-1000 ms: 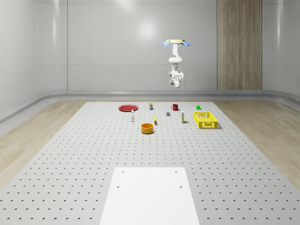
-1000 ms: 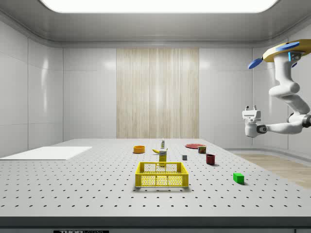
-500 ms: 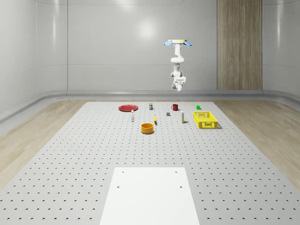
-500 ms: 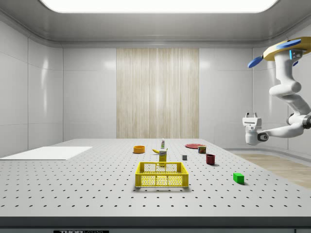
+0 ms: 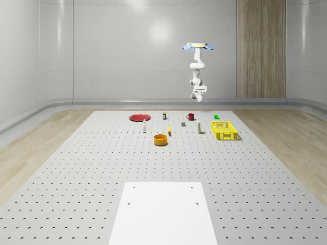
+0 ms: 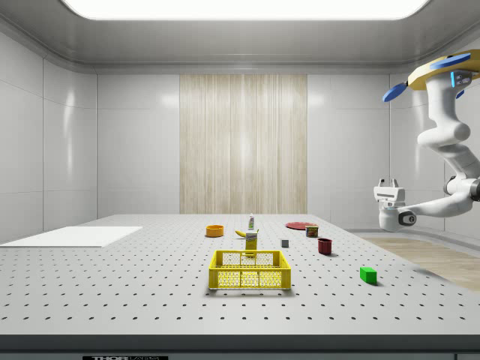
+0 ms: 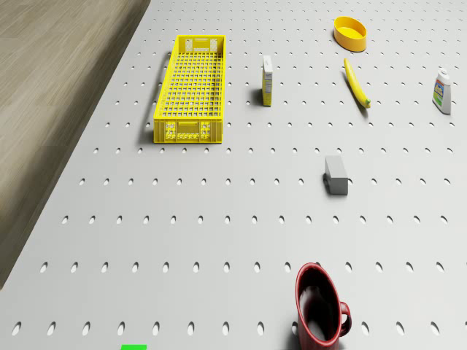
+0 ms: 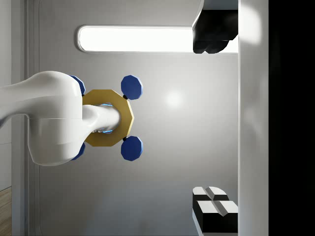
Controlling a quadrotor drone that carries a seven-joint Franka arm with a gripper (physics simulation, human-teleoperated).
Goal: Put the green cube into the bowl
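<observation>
The green cube (image 5: 216,117) (image 6: 367,274) (image 7: 133,347) lies on the perforated table near its far end, beyond the yellow crate. The orange bowl (image 5: 161,139) (image 6: 214,230) (image 7: 350,33) stands nearer the table's middle. The drone (image 5: 198,46) (image 6: 450,71) hovers high over the far end, near the cube and the mug. Its arm hangs down and bends back up. The gripper (image 5: 199,91) (image 6: 388,182) (image 8: 198,119) points upward, well above the table, open and holding nothing. In the wrist view its fingers (image 8: 214,34) stand far apart, with the drone's underside (image 8: 106,118) behind them.
A yellow crate (image 5: 224,130) (image 7: 191,87) sits between cube and bowl. A red mug (image 5: 190,117) (image 7: 321,306), grey block (image 7: 336,175), carton (image 7: 268,80), banana (image 7: 356,82), bottle (image 7: 441,92) and red plate (image 5: 139,117) are scattered about. A white sheet (image 5: 163,212) covers the near end.
The drone and arm have drifted toward the whole-scene view's right, and the gripper hangs a little lower. The gripper stays open. The objects on the table have not moved.
</observation>
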